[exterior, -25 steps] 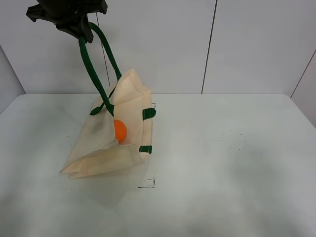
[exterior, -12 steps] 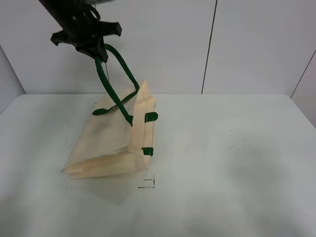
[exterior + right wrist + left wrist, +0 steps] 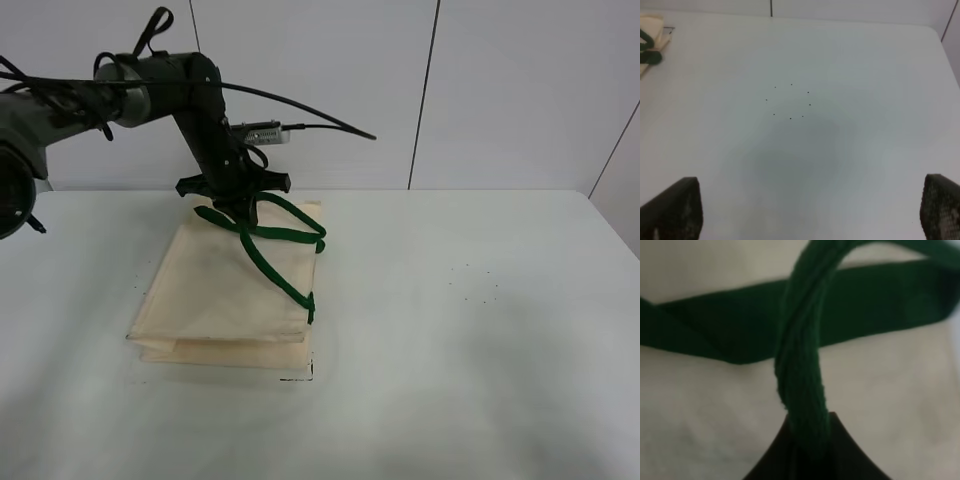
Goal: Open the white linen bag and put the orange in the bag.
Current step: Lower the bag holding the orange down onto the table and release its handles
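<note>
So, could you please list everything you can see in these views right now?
white linen bag: one, cream, lying flat on the table's left half.
strap handles: count unclear where they cross, dark green, draped over the bag's far right part.
table: one, white, under everything.
corner mark: one, black, by the bag's near right corner.
dots: small cluster, black, right of the bag.
wall panels: several, white, behind the table.
left gripper: one, black, shut on the strap handles.
right gripper: one, black, open over the table.
</note>
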Robot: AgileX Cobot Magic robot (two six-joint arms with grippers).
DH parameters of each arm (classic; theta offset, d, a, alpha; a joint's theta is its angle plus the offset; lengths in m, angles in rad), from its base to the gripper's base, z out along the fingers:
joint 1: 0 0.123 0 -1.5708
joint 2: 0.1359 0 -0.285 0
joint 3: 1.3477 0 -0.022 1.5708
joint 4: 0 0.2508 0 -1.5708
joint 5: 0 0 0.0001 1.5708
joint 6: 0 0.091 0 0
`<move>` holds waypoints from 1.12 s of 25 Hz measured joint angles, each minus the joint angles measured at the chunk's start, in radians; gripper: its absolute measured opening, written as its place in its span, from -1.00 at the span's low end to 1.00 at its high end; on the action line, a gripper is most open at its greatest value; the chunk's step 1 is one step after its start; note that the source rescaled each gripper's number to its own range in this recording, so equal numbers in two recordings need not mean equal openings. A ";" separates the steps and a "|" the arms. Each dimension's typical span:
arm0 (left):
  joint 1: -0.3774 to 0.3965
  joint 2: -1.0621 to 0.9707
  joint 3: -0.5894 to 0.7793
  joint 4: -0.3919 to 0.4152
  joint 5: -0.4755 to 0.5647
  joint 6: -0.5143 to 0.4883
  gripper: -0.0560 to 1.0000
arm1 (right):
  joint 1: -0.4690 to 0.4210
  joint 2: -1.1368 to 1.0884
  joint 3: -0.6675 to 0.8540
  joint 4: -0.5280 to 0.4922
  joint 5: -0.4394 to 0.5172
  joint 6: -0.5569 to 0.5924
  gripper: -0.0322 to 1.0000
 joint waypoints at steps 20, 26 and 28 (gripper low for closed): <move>-0.003 0.009 -0.005 0.088 -0.022 0.033 0.99 | 0.000 0.000 0.000 0.000 0.000 0.000 1.00; -0.003 0.004 -0.072 0.104 0.058 0.033 1.00 | 0.000 0.000 0.000 0.000 0.000 0.000 1.00; -0.003 -0.013 -0.073 0.107 0.064 0.033 1.00 | 0.000 0.000 0.000 0.000 0.000 0.000 1.00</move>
